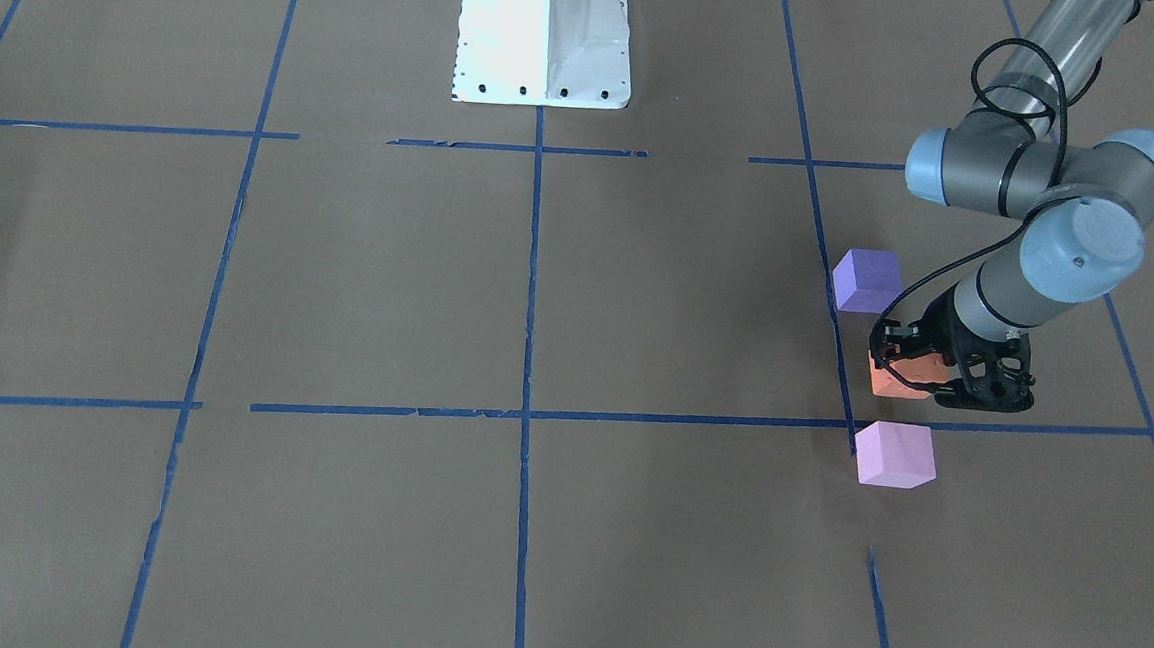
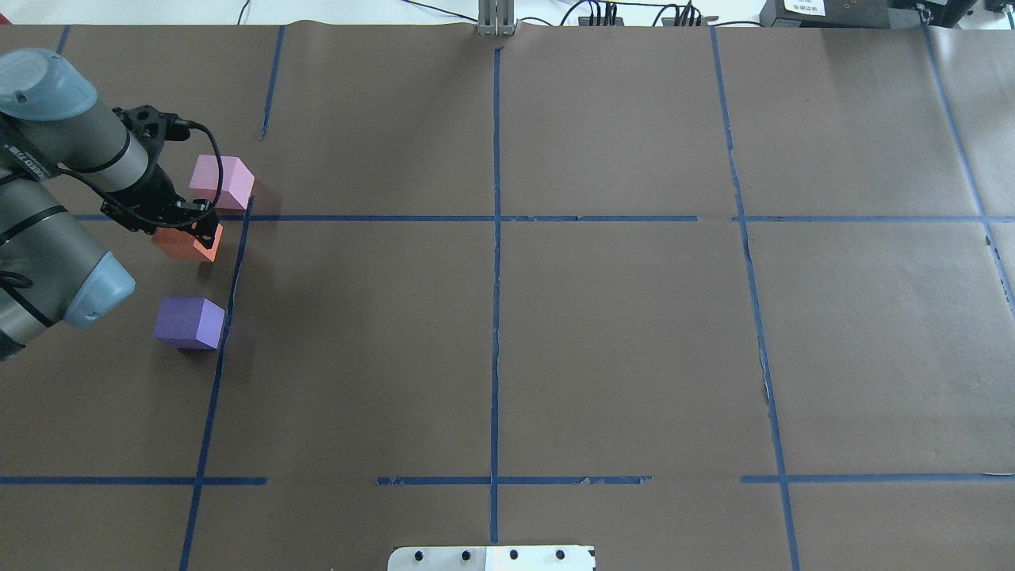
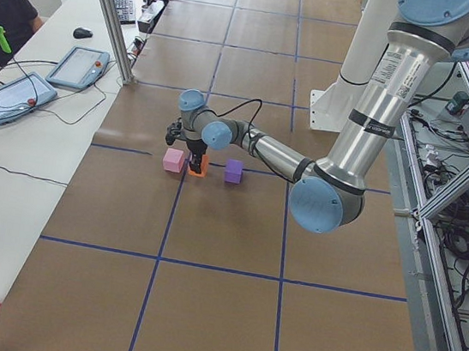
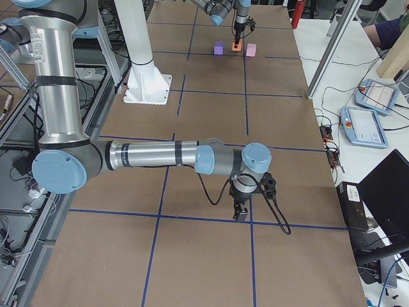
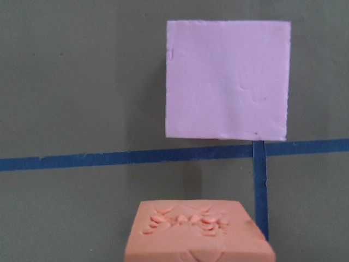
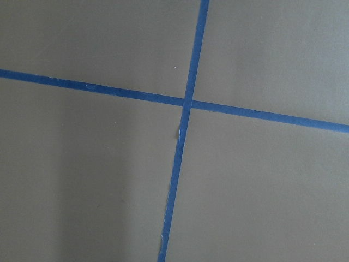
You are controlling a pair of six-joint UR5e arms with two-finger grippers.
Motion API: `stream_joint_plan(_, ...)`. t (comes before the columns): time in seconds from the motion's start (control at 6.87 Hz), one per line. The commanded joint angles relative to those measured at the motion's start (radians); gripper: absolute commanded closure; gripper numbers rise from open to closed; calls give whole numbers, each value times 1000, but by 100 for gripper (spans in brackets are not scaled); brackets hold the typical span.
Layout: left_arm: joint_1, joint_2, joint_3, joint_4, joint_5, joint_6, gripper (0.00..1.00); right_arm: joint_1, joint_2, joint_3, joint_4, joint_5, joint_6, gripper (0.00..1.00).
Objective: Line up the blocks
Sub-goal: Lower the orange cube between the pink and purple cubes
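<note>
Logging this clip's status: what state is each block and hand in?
orange block: gripped in the left hand, between the other two blocks.
pink block: free on the table, upright.
purple block: free on the table, upright.
left hand: shut on the orange block.
right hand: away from the blocks; open or shut unclear.

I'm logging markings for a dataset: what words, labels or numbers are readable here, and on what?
None can be read.
Lettering on the left arm: too blurred.
White label on the far equipment box: too small.
Orange block, purple block, pink block: no text.
</note>
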Motion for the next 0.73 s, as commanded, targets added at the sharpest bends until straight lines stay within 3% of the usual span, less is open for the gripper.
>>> stream_joint_plan(0.0, 14, -4, 11, -8, -1, -1, 61, 0, 0, 0, 0, 0, 0, 0)
stream_joint_plan(0.58, 19, -10, 44, -42, -39, -3, 60, 0, 0, 0, 0, 0, 0, 0)
